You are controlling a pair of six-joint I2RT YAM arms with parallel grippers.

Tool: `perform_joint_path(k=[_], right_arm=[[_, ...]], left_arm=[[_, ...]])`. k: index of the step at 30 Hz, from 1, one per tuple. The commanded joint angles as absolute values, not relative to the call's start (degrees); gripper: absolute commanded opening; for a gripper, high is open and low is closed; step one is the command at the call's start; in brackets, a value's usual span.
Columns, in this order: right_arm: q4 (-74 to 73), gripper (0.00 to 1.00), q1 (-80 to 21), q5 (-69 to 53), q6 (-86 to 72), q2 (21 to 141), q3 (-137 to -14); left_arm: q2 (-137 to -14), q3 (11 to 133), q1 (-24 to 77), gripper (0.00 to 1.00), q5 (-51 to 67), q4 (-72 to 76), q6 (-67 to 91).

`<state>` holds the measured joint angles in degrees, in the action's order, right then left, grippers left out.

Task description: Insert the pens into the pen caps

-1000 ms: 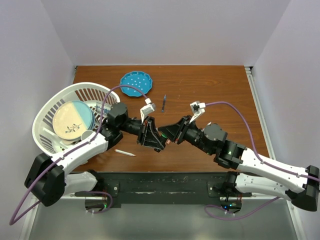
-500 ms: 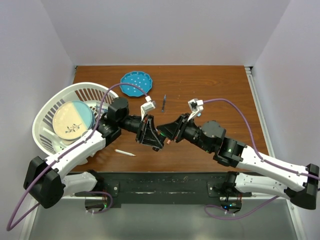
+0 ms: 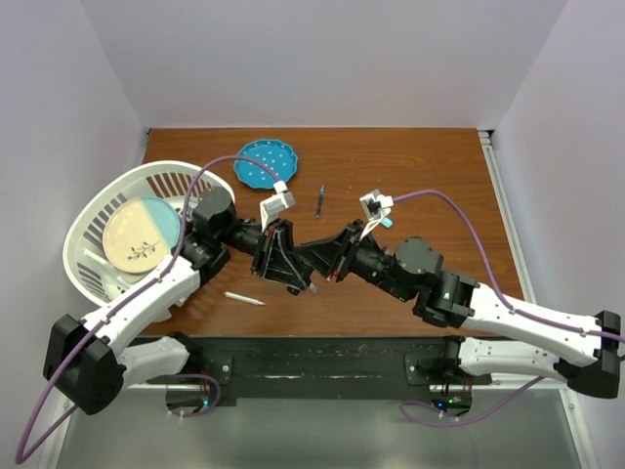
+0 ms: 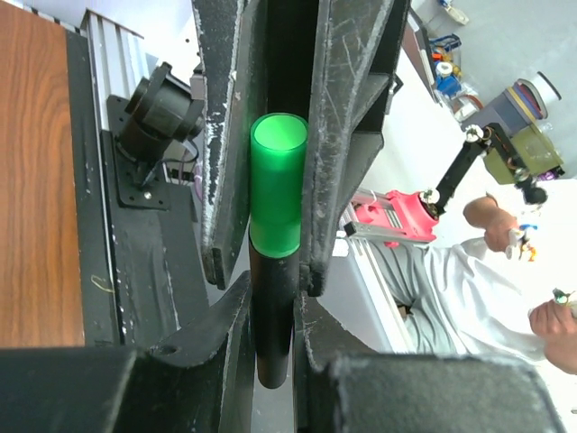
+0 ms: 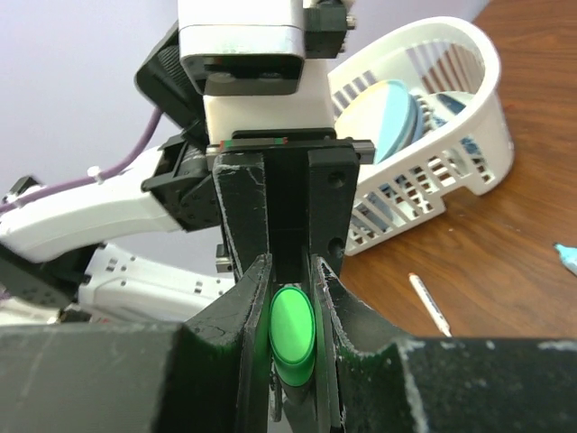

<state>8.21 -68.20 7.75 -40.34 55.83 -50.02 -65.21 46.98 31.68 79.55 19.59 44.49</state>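
Wooden table (image 3: 430,166), seemingly lilac walls (image 3: 312,59).

I noted bright, even overhead light, with faint shadows at the near edge of the table (image 3: 439,166). My left wrist view showed the green cap (image 4: 278,180) sharp and the background overexposed.

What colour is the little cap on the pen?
Bright green; the stubby plastic pen cap on the dark pen shows best in the left wrist view.

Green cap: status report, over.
Both closed: left gripper on dark pen, right gripper on green cap. Cap over pen tip, seating depth unclear. Nothing in the way.
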Motion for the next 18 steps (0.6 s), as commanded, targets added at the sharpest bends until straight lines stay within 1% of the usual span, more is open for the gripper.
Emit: perform_joint_path(k=[1,2,3,4,5,6,8,9,10,11,12,14,15,16,18], right_arm=[[-17.3,0.00,-79.3,-5.8,-46.0,60.3,-51.5],[-19.3,0.00,-78.8,2.0,-45.3,60.0,-53.3],[-23.4,0.00,-77.4,5.6,-44.1,59.9,-57.2],[-24.4,0.00,-76.2,8.2,-43.3,59.7,-58.7],[-25.0,0.00,-74.5,9.7,-42.1,59.5,-60.0],[-26.8,0.00,-70.1,8.9,-41.6,59.6,-62.4],[-29.1,0.00,-64.7,5.9,-39.5,60.4,-64.7],[-32.0,0.00,-60.8,5.3,-38.4,61.5,-66.7],[-33.5,0.00,-58.9,4.7,-37.2,62.3,-67.8],[-35.1,0.00,-56.9,3.4,-34.7,63.2,-68.6],[-38.2,0.00,-53.0,2.2,-33.1,64.4,-70.4],[-40.8,0.00,-49.5,1.9,-29.6,68.0,-71.3],[-41.3,0.00,-45.5,0.3,-28.4,69.2,-71.2],[-41.6,0.00,-43.6,-2.6,-27.6,72.2,-71.1],[-42.1,0.00,-39.6,-3.5,-25.2,75.4,-71.4]], left_arm=[[-66.4,49.1,27.8,0.00,48.5,32.3,43.2],[-66.1,48.2,27.8,0.04,49.6,31.6,42.5],[-65.7,47.2,27.8,0.14,50.0,30.5,41.6],[-64.8,45.5,27.8,0.26,50.0,27.8,39.6],[-64.2,44.6,27.8,0.45,50.5,26.6,38.7],[-63.6,43.7,27.8,0.53,50.5,25.5,36.8],[-61.1,41.7,27.8,0.64,49.7,21.4,34.7],[-60.0,41.5,27.8,0.67,49.1,19.5,33.4],[-58.2,41.9,27.8,0.71,48.3,14.5,29.9],[-57.4,42.4,27.8,0.78,46.2,11.5,28.0],[-56.6,43.1,27.8,0.81,45.2,8.8,26.1],[-54.8,44.9,27.8,0.89,42.2,1.2,21.0],[-53.7,45.4,27.8,0.90,40.6,-2.0,18.0],[-53.2,46.0,27.8,0.91,38.7,-6.1,16.9],[-51.2,45.8,27.9,0.94,33.8,-8.8,14.4]])
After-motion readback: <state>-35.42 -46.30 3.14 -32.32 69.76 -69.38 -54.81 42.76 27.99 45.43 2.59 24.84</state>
